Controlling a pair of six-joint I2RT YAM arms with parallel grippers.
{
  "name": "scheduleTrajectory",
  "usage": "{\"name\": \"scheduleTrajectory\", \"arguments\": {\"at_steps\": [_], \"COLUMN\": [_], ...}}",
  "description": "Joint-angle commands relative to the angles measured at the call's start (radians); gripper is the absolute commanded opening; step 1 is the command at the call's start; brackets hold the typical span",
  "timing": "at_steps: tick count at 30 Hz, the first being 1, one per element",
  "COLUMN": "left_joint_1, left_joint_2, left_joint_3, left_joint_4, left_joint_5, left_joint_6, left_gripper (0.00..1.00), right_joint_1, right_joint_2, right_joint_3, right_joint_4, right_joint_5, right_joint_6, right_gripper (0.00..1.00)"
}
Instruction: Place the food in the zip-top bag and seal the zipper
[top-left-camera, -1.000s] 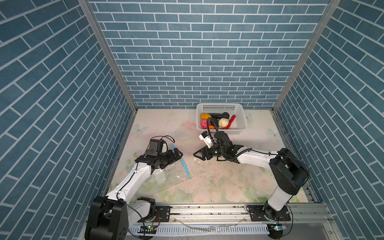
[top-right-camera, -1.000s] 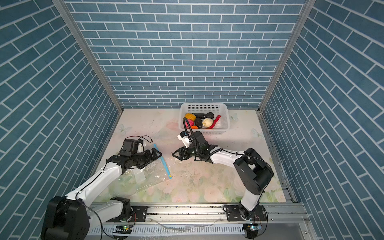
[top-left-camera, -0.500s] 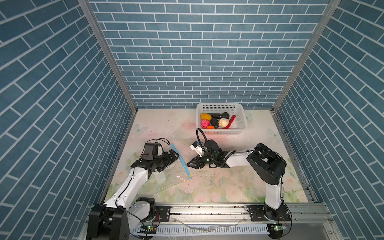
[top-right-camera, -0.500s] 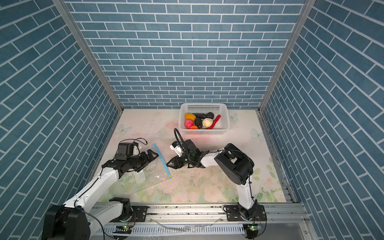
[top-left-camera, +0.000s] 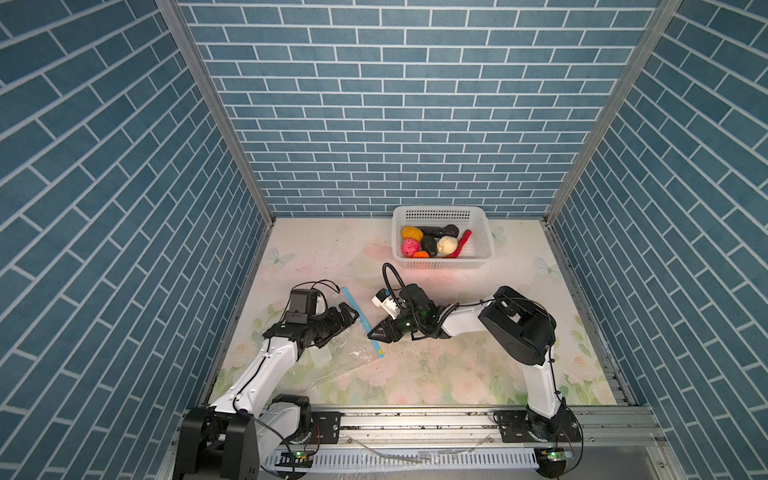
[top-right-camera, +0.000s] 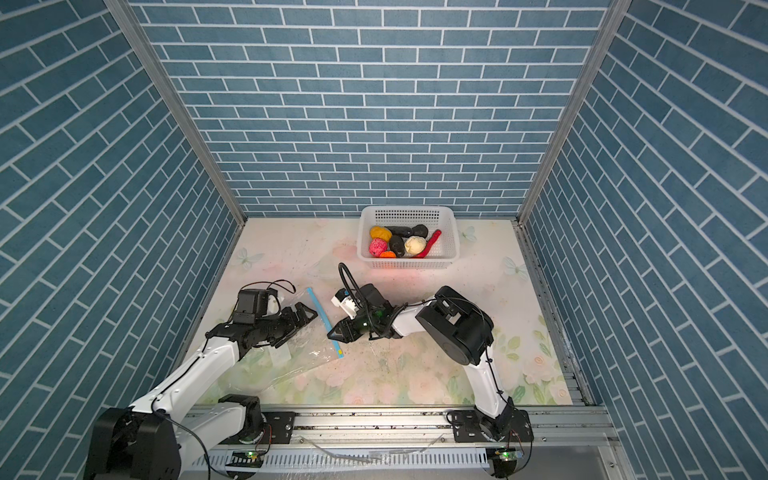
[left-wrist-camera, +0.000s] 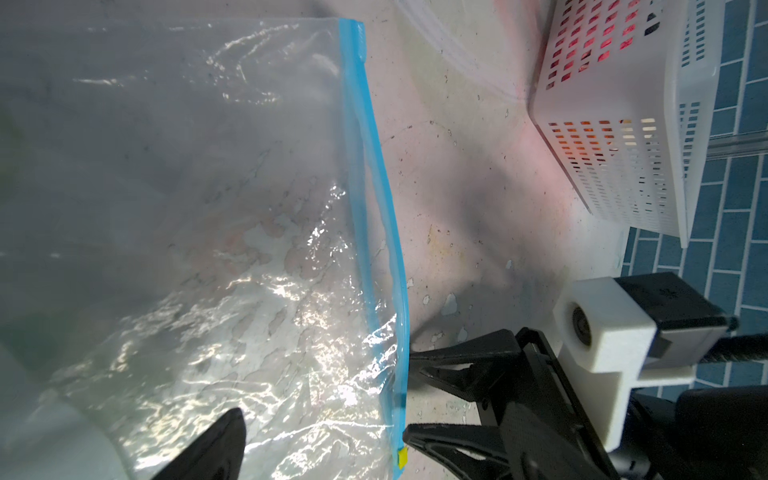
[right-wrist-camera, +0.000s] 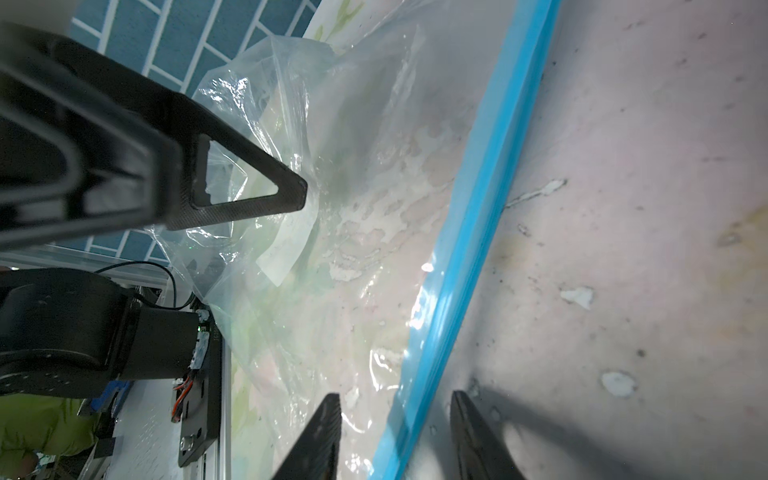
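right gripper (top-left-camera: 376, 332): low over the table (top-left-camera: 415, 374), jaws partly apart and gripping nothing. In the right wrist view one finger (right-wrist-camera: 320, 436) hangs over the plastic and the other over bare tabletop.
zipper (right-wrist-camera: 469, 232): the light-blue strip runs between the right gripper's two fingers, with a gap showing on each side.
slider tab (left-wrist-camera: 401, 457): small and yellowish, at the strip's end, just beside the right gripper's fingertips.
zip-top bag (top-left-camera: 349, 357): clear and crinkled, lying on the table from the right gripper's fingertips outward. Its white label (right-wrist-camera: 286, 253) is further in.
left gripper (top-left-camera: 347, 313): faces the right gripper from across the zipper, jaws wide apart and empty, over the bag. I cannot tell whether a fingertip touches the plastic.
basket (top-left-camera: 440, 262): white and perforated, well behind the right gripper, by the back wall.
food (top-left-camera: 429, 245): all in the basket, well apart from both grippers: cream ball (top-left-camera: 446, 245), pink ball (top-left-camera: 409, 247), yellow piece (top-left-camera: 411, 231), orange piece (top-left-camera: 422, 254), black ovals, red strip (top-left-camera: 463, 241).
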Motion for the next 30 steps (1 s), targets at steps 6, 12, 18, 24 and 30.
{"name": "scheduleTrajectory", "arguments": {"at_steps": [6,12,18,24,30], "left_joint_1": [0.008,0.007,0.007,0.007,0.007], "left_joint_2": [0.004,0.006,0.009,0.005,-0.002], "left_joint_3": [-0.032,-0.033,-0.035,-0.031,-0.011], "left_joint_4": [0.058,0.058,0.059,0.046,0.015], "left_joint_5": [0.017,0.015,0.012,0.011,0.006], "left_joint_6": [0.013,0.018,0.020,0.020,0.024], "left_gripper": [0.98,0.98,0.98,0.98,0.98], "right_joint_1": [0.008,0.007,0.010,0.016,0.029], "right_joint_2": [0.046,0.056,0.053,0.061,0.057], "right_joint_3": [0.049,0.046,0.003,-0.037,-0.077], "right_joint_4": [0.090,0.127,0.246,0.360,0.447], "right_joint_5": [-0.031,-0.038,-0.037,-0.019,0.008], "right_joint_6": [-0.023,-0.023,-0.018,-0.017,-0.047], "right_gripper": [0.34,0.28,0.20,0.15,0.08]}}
